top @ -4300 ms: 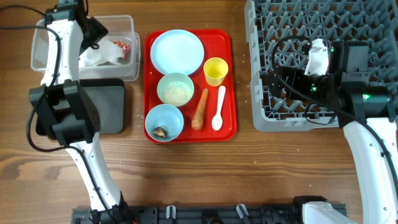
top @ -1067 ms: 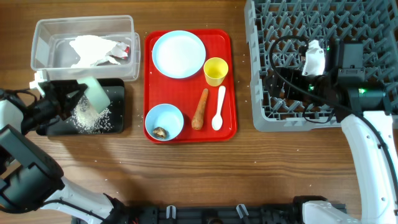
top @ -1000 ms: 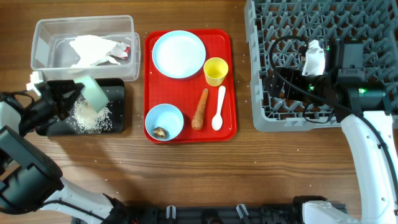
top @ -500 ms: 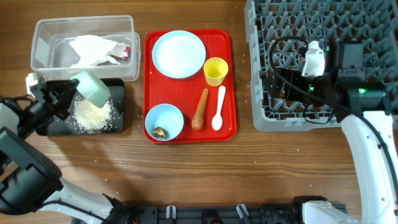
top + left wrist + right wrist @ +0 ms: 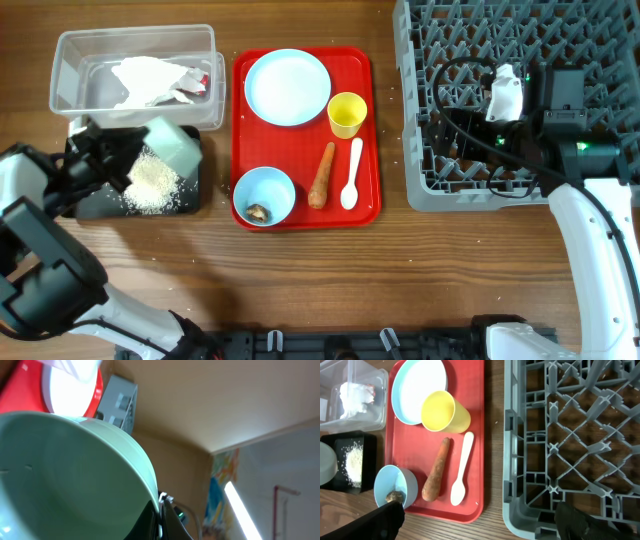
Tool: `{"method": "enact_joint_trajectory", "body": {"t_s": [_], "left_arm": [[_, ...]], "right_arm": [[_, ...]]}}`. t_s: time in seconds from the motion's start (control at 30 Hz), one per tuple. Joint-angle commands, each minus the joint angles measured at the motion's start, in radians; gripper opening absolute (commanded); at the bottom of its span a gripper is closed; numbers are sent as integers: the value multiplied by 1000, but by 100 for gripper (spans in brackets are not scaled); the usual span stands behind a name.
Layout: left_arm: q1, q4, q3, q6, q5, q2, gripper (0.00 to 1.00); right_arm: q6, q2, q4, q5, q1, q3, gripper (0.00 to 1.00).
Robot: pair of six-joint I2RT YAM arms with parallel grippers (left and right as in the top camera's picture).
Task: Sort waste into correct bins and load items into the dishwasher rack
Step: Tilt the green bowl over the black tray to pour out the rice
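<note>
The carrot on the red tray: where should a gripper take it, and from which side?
Grip the carrot across its thicker half, coming straight down from above. It lies flat on the red tray, lengthwise and slightly tilted, so the grip should close across its width. The spoon lies close on one side, leaving little room there.

This looks like a robotics lab: cabled robot arms (image 5: 598, 262) stand at the near edge of a wooden table (image 5: 300, 280), a grey dish rack (image 5: 470, 203) fills its far right corner, and a strip light (image 5: 240, 505) glows above.
</note>
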Motion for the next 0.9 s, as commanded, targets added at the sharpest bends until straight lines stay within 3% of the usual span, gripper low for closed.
{"method": "enact_joint_trajectory", "body": {"t_s": [0.0,0.07,0.17,0.23,0.47,0.53,0.57,0.6,0.87], "left_arm": [[-118,-2,55,103,-8,-104,4],[-130,1,87,104,-158,-145,4],[-52,-87,86,11,30,-150,4],[-5,-111,87,-61,29,-150,4],[12,-51,87,4,30,-150,4],[74,-14,87,-141,30,-150,4],[79,-146,87,-103,30,-166,4],[70,-176,87,48,23,-194,4],[7,-138,88,74,17,-229,4]], "right_arm": [[-5,11,11,0,-2,15,100],[-6,11,1,0,-2,15,100],[-6,11,-4,0,-2,15,100],[-5,11,-7,-1,-2,15,100],[-5,11,-11,0,-2,15,100],[-6,11,-15,1,-2,15,100],[-6,11,-17,8,-2,15,100],[-4,11,-19,15,-2,15,100],[-3,11,-14,15,-2,15,100]]}}
